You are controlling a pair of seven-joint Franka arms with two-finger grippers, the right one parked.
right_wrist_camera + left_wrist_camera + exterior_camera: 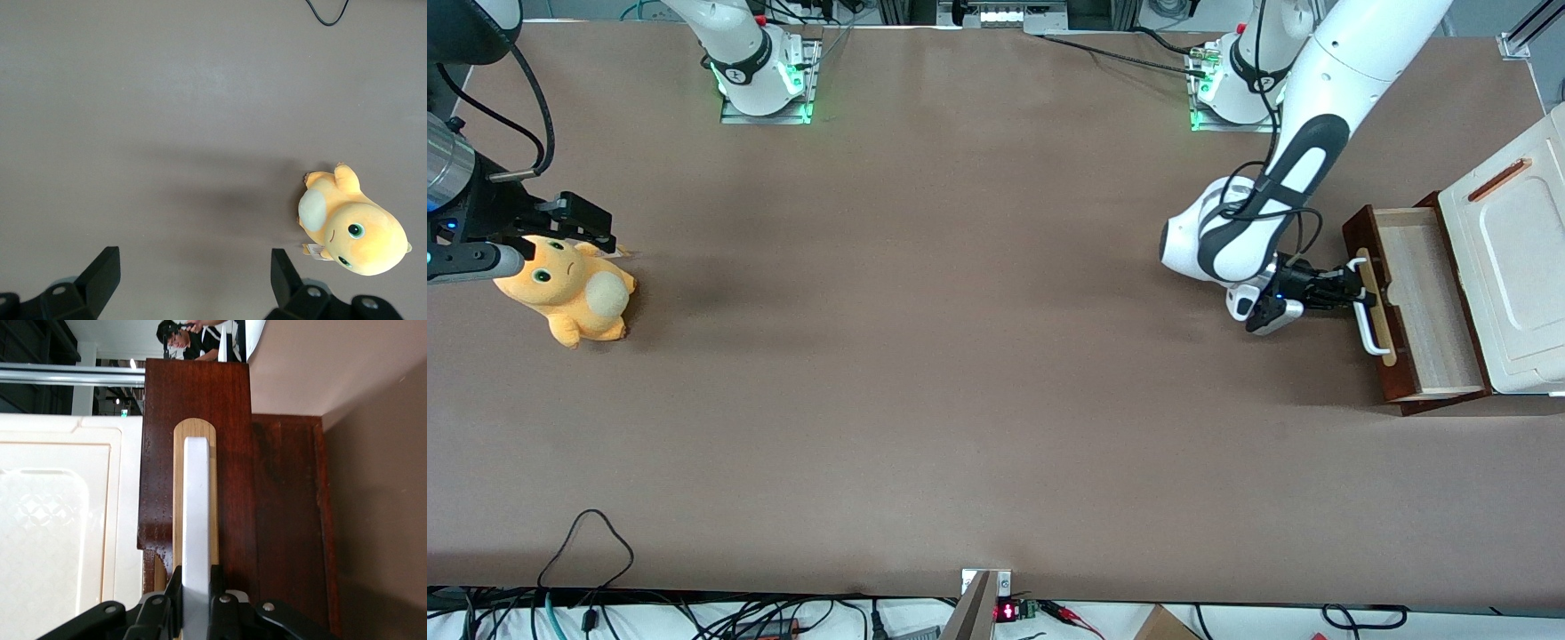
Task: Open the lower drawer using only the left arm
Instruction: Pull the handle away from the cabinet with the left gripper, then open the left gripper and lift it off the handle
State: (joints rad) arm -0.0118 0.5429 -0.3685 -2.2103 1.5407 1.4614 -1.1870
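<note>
Brown tabletop [960,400] carries a cabinet at the working arm's end. Its dark reddish-brown wooden lower drawer [1427,302] stands pulled out, light wood showing inside. Glossy white left arm's [1303,160] black end effector [1356,286] clenches the white loop handle [197,513] for pulling.

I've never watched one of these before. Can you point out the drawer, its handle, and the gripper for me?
lower drawer [1432,293]: front view, on its pale wood inside floor.
white loop handle [197,507]: left wrist view, on the bar's middle.
gripper [1352,286]: front view, between its fingertips, shut on the handle.
</note>
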